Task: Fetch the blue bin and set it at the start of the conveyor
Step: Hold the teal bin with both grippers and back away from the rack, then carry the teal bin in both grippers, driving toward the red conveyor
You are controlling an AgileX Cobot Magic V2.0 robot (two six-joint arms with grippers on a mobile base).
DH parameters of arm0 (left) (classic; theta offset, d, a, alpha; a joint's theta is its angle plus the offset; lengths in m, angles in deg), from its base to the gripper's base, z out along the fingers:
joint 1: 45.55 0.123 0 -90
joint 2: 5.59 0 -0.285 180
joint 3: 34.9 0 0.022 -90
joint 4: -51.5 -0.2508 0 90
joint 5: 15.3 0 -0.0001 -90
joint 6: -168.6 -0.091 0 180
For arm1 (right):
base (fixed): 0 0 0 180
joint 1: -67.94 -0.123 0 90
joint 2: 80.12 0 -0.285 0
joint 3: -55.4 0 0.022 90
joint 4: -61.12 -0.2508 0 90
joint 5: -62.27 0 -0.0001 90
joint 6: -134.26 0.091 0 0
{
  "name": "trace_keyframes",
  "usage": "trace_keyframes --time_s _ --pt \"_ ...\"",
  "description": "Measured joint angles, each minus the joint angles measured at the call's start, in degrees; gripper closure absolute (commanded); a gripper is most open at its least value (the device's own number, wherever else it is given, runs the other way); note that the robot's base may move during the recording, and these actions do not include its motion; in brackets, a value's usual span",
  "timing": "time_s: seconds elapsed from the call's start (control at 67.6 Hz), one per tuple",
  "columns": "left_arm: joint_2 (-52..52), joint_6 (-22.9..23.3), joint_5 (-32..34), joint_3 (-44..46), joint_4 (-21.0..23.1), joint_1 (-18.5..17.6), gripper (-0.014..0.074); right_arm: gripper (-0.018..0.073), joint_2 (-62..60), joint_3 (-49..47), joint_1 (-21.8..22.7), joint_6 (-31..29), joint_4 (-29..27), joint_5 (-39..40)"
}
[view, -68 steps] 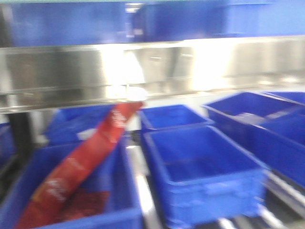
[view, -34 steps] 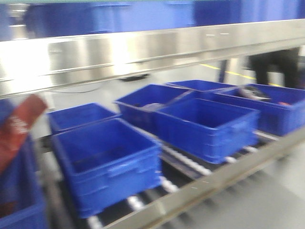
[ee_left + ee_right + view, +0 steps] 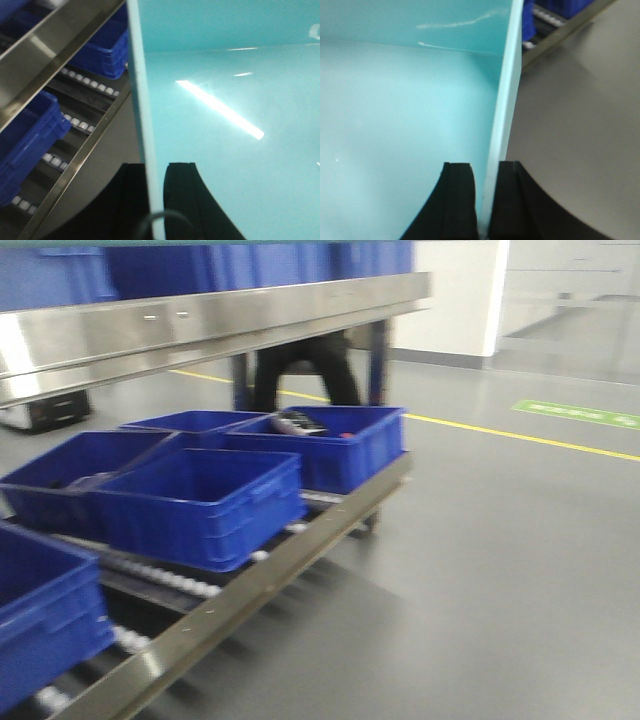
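Observation:
I hold a pale turquoise-blue bin between both grippers. In the left wrist view my left gripper (image 3: 154, 175) is shut on the bin's left wall (image 3: 142, 100), one black finger (image 3: 131, 200) outside and one inside; the bin's inside (image 3: 235, 100) fills the right of that view. In the right wrist view my right gripper (image 3: 482, 172) is shut on the bin's right wall (image 3: 507, 90), and the bin's inside (image 3: 400, 110) fills the left. Neither gripper shows in the front view.
A steel roller conveyor rack (image 3: 250, 585) runs from lower left to centre, carrying several dark blue bins (image 3: 200, 502). A steel shelf (image 3: 200, 325) spans above them. A person's dark legs (image 3: 300, 370) stand behind the rack. Grey floor (image 3: 500, 570) with a yellow line lies to the right.
The front view has swung to the right. The bin with the red packet has left the view, the rack's end and the floor have come in.

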Motion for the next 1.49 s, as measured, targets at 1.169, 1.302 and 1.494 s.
trace_keyframes --time_s 1.169,1.302,1.494 --pt "0.00 0.10 0.00 0.00 -0.10 0.00 0.0708 0.0712 0.00 0.00 0.00 -0.10 0.00 0.00" --pt "0.00 0.10 0.00 0.00 -0.21 0.00 0.0708 0.0712 0.00 0.00 0.00 -0.10 0.00 0.00" --pt "0.00 0.10 0.00 0.00 -0.21 0.00 0.0708 0.0712 0.00 0.00 0.00 -0.10 0.00 0.00"
